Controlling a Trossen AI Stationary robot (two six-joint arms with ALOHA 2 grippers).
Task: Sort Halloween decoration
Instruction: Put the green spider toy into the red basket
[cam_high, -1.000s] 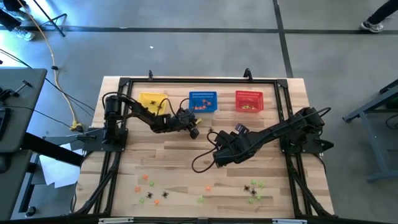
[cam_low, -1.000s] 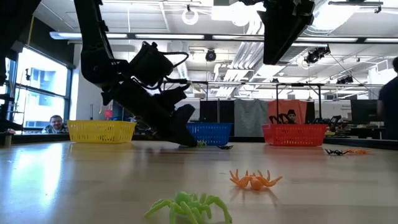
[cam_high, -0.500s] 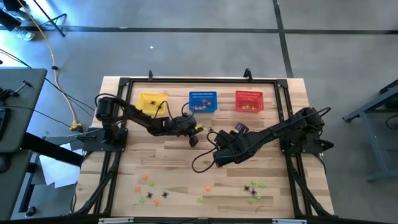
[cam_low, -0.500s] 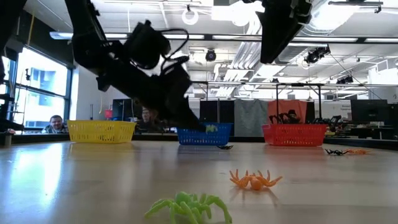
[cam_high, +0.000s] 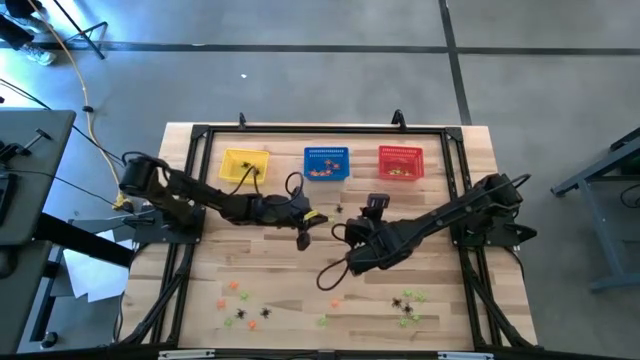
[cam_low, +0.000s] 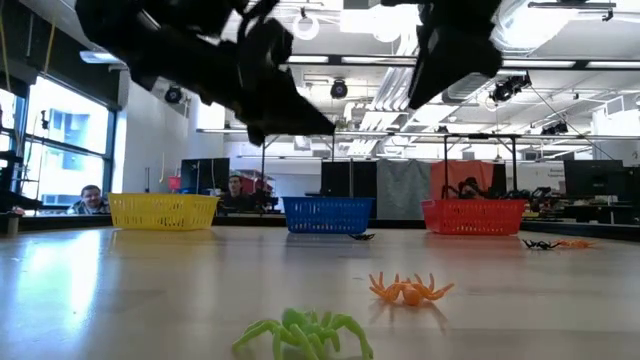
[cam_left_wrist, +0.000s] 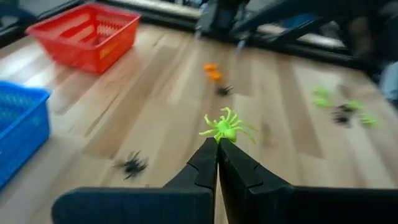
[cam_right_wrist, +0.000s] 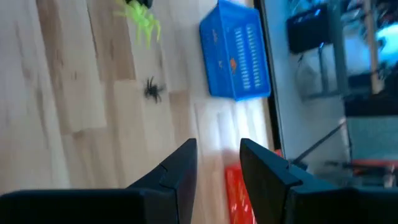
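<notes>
Lifted clear of the blue basket (cam_high: 326, 162), the left gripper (cam_left_wrist: 217, 148) pinches a light green spider (cam_left_wrist: 225, 127) beside it. Probably carrying; next comes handing it to the right gripper. Beside it, the right gripper (cam_right_wrist: 217, 160) hovers, jaws parted, empty.

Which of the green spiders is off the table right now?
The green spider pinched at the tips of the shut left gripper, held above the table's middle; the other green ones lie on the wood near the front edge or in the red basket.
</notes>
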